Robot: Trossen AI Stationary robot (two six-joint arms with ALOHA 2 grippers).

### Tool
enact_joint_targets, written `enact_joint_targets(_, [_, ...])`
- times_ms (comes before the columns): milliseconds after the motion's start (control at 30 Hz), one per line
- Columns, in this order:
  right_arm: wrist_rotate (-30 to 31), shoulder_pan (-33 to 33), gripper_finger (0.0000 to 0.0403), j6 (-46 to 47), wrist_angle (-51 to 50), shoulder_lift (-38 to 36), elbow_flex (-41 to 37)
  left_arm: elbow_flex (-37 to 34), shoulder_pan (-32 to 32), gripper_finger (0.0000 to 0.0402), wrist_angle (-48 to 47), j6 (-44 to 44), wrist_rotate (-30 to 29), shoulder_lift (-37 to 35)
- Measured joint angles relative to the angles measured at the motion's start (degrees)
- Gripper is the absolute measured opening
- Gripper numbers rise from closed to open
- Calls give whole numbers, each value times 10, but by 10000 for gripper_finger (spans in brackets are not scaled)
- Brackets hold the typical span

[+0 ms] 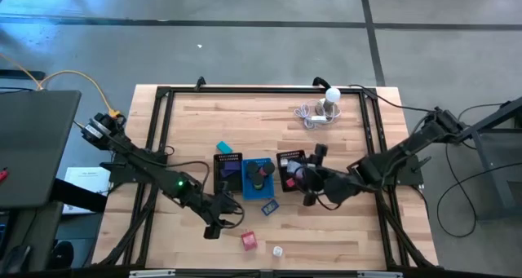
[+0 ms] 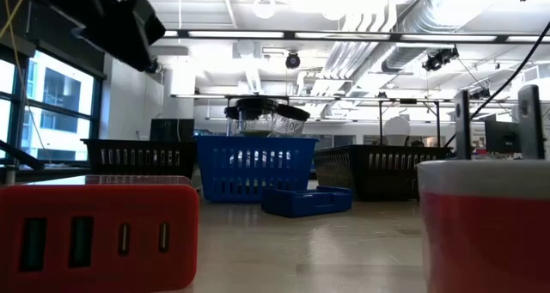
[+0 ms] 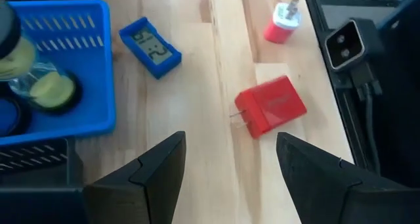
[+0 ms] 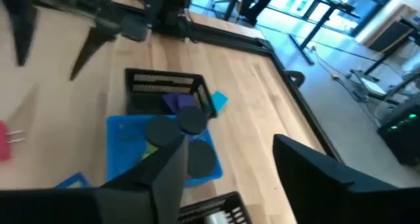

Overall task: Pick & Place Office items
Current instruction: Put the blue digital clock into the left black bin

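While the left gripper (image 3: 230, 168) hangs over bare wood with fingers spread and nothing between them, a red plug charger (image 3: 271, 107) lies just ahead of its tips, prongs out. Near it sit a blue digital clock (image 3: 150, 46) and a red-and-white adapter (image 3: 283, 22). Right gripper (image 4: 226, 165) is parted too, empty, beside the blue tray (image 4: 121, 135) holding black discs (image 4: 176, 127); purple block (image 4: 176, 102) sits in the black mesh tray (image 4: 164, 81).

2 dark jointed arms, wedge-shaped black jaws.
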Motion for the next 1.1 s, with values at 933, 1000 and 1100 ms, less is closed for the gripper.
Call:
enact_joint_targets(933, [-31,13,236,-5,-9,1,0,1,-9,232,187,256,-14,8])
enact_joint_targets(1000, [-31,13,236,5,-9,1,0,3,-7,232,187,245,-14,8])
enact_joint_targets(1100, [-34,19,236,39,-9,1,0,8,-8,232,196,231,-11,8])
